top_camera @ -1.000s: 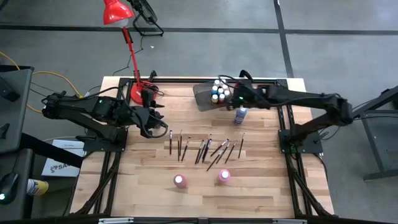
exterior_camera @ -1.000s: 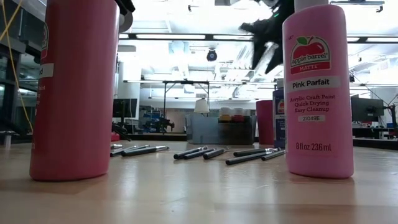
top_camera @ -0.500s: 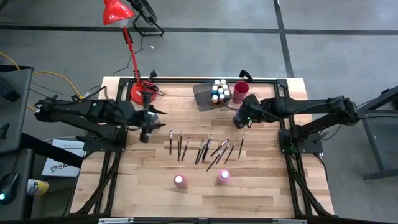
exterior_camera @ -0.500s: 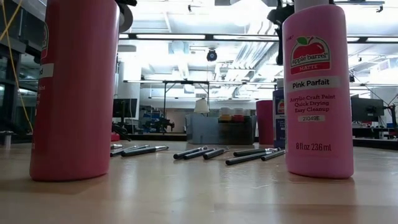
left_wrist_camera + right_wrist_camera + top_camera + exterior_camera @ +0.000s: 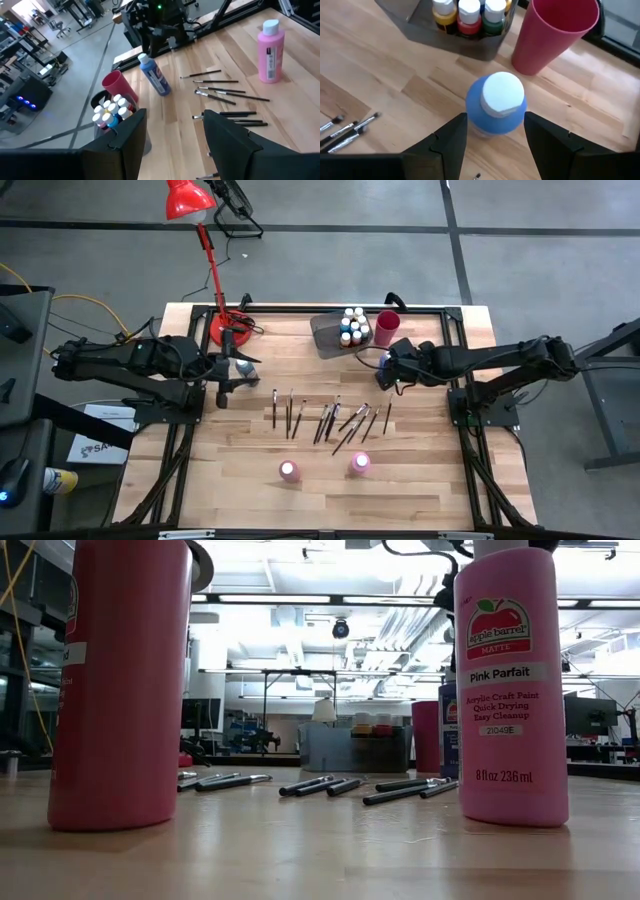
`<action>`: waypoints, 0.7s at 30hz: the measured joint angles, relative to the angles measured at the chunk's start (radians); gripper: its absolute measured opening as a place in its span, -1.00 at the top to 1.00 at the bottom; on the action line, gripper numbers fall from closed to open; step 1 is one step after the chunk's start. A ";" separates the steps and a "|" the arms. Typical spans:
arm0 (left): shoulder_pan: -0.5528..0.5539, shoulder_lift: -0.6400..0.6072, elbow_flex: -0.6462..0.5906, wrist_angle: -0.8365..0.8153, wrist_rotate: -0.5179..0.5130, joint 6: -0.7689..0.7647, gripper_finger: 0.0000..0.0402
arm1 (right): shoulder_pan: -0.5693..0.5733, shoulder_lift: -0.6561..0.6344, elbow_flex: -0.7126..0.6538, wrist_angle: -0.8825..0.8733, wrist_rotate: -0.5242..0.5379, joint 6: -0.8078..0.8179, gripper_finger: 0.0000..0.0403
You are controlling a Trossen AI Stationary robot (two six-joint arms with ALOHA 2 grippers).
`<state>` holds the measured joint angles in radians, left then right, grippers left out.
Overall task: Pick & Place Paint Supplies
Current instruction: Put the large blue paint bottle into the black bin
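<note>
bottles [image 5: 350, 326] in bin [image 5: 326, 337] — (brushes [image 5: 330, 418] before)

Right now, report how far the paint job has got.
Done: small bottles sit in the bin. In hand: the right end effector hangs open above the blue bottle, not gripping. Left: two pink bottles, the brushes. The left end effector waits open.

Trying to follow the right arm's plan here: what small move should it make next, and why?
Probably lower the right gripper straight down around the blue paint bottle and close. Its fingers stand open on either side of the white-capped bottle, which stands upright on the table near the red cup and grey bin, not yet gripped.
</note>
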<state>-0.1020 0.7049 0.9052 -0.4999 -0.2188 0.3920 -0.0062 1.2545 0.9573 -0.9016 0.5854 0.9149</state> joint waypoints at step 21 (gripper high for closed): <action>0.000 0.000 0.000 0.000 0.000 0.023 0.05 | -0.016 0.000 -0.074 0.193 -0.031 -0.134 0.33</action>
<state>-0.1020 0.7052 0.9054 -0.5000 -0.2192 0.4145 -0.0223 1.2541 0.8833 -0.7082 0.5543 0.7813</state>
